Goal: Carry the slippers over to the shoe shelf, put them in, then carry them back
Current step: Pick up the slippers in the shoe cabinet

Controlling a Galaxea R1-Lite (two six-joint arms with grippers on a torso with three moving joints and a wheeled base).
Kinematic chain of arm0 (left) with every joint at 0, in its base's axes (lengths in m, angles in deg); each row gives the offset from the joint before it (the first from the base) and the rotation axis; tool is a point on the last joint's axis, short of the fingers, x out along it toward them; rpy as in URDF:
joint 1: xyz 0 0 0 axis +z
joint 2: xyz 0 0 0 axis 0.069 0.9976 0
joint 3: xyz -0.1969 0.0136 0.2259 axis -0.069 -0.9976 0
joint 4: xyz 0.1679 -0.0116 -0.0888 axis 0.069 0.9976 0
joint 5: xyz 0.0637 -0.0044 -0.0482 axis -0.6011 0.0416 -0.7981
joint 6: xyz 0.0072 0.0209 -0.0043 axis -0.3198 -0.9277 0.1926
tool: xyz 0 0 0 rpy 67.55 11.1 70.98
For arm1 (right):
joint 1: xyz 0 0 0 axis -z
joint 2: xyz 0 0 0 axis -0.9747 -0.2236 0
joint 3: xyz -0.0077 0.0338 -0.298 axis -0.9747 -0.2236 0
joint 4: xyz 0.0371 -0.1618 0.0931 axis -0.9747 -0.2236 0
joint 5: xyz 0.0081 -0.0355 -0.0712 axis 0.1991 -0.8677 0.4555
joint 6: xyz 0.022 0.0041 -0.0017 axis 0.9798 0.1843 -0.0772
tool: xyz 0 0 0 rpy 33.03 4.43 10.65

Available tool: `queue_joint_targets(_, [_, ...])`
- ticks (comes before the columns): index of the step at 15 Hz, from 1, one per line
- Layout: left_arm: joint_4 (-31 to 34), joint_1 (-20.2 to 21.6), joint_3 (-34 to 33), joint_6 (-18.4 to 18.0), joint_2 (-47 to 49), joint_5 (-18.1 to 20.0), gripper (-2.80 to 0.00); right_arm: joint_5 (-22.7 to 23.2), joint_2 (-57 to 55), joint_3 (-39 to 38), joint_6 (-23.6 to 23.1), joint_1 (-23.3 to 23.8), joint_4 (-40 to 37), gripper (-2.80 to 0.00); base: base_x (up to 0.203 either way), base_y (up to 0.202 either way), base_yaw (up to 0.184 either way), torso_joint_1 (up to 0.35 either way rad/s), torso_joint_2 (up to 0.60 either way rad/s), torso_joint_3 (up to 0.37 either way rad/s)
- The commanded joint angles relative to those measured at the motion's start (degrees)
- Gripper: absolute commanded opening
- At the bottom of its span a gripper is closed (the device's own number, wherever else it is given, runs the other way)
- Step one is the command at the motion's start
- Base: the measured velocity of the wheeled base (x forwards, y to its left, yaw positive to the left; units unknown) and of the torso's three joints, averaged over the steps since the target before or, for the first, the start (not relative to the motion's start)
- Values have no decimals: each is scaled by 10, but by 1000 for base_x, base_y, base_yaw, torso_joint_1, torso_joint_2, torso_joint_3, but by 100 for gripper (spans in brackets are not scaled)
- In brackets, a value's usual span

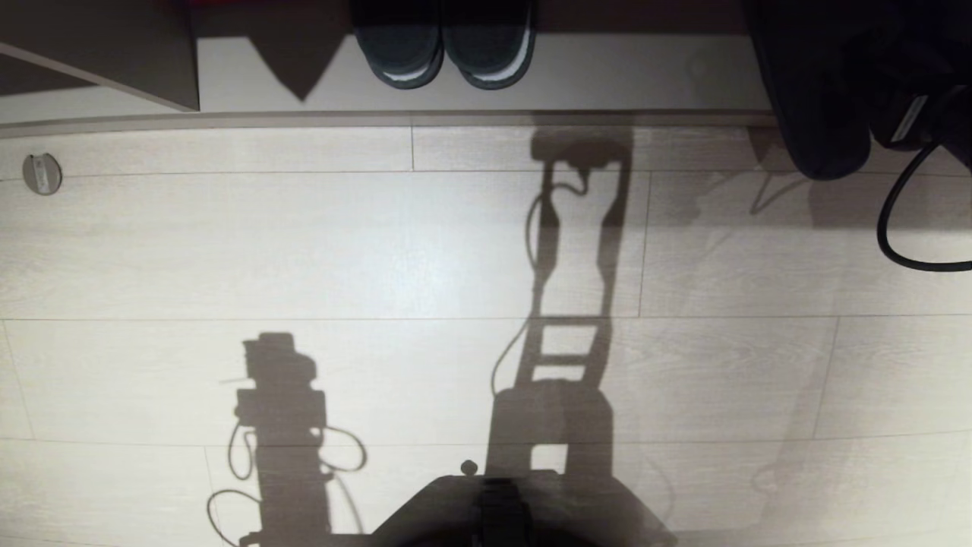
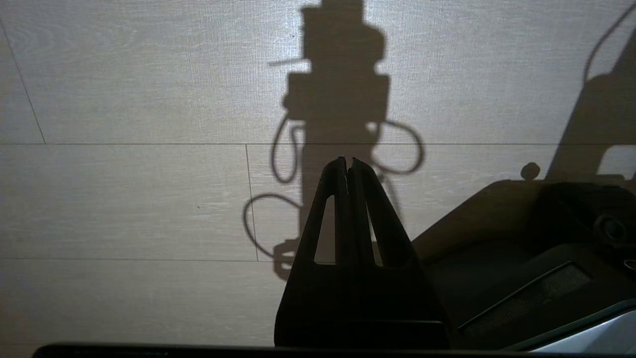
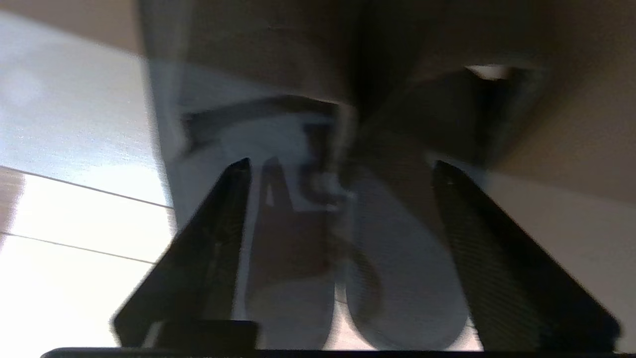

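The left end effector (image 2: 348, 166) hangs parked low over the floor (image 1: 304, 251) beside the base, its fingers pressed together on nothing. Farther out, the right end effector (image 3: 338, 166) sits at the shelf (image 1: 607, 72) mouth with its fingers spread wide and clear of the slippers (image 3: 357, 258), which lie between them, soles flat, heels toward the wrist, toes into the opening. The right wrist view is blurred, so I cannot tell how deep they sit. At the far edge of the head view, a darker pair (image 1: 444, 49) with whitish rims rests on the same ledge. The slippers look light, soft and floppy; I would pinch both inner heel edges together, since one wall alone would likely fold.
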Motion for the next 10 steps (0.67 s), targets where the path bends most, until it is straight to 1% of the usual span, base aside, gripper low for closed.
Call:
queue_joint_targets(1, [0,0,-1,0,0,0,-280,5,-15,2,13,2,15,0,0,0,0,0,0,0])
queue_joint_targets(4, [0,0,-1,0,0,0,-280,24,-46,4,40,6,86,0,0,0,0,0,0,0])
queue_joint_targets(5, [0,0,-1,0,0,0,-280,26,-56,5,48,16,112,0,0,0,0,0,0,0])
queue_joint_targets(6, [0,0,-1,0,0,0,-280,29,-59,8,56,17,118,0,0,0,0,0,0,0])
queue_joint_targets(7, [0,0,-1,0,0,0,-280,34,-68,15,78,17,132,0,0,0,0,0,0,0])
queue_joint_targets(10, [0,0,-1,0,0,0,-280,39,-94,23,90,26,162,0,0,0,0,0,0,0])
